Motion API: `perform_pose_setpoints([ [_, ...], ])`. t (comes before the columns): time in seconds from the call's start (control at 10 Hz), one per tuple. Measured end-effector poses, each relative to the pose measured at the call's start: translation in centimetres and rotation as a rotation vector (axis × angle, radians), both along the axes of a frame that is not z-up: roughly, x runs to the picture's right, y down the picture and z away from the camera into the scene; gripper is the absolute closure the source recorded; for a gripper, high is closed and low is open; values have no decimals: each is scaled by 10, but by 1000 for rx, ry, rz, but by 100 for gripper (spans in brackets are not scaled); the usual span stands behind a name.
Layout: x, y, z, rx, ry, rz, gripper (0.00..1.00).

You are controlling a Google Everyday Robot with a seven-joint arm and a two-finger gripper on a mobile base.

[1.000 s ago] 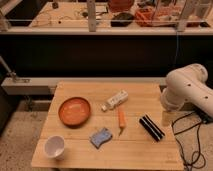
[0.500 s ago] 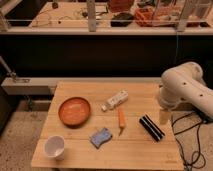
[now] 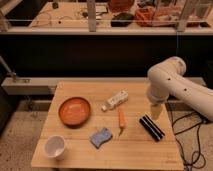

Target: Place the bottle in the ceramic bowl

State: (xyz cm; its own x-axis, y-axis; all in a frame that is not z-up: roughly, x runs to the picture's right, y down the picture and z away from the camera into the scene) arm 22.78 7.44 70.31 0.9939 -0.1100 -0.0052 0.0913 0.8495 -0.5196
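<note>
Bottle lies on wooden table near ceramic bowl; pincer released above table.

I've swung the arm in from the right, and its white elbow now reaches further over the right side of the table. The gripper has come along with it and now hangs high above the far end of the black bar, right of the carrot.

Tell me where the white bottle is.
The bottle lies mid-table in the camera view, right of the ceramic bowl, behind the carrot; the gripper hangs farther right.
</note>
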Motion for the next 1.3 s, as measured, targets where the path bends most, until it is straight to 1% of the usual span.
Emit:
perform_pose_setpoints([
  [0.3, -18, -13, 10, 14, -22, -33, 20],
  [0.5, -22, -18, 16, 19, -30, -43, 20],
  [0.6, -29, -23, 22, 23, -40, -54, 20],
  [1.3, -43, -33, 46, 32, -82, -106, 20],
])
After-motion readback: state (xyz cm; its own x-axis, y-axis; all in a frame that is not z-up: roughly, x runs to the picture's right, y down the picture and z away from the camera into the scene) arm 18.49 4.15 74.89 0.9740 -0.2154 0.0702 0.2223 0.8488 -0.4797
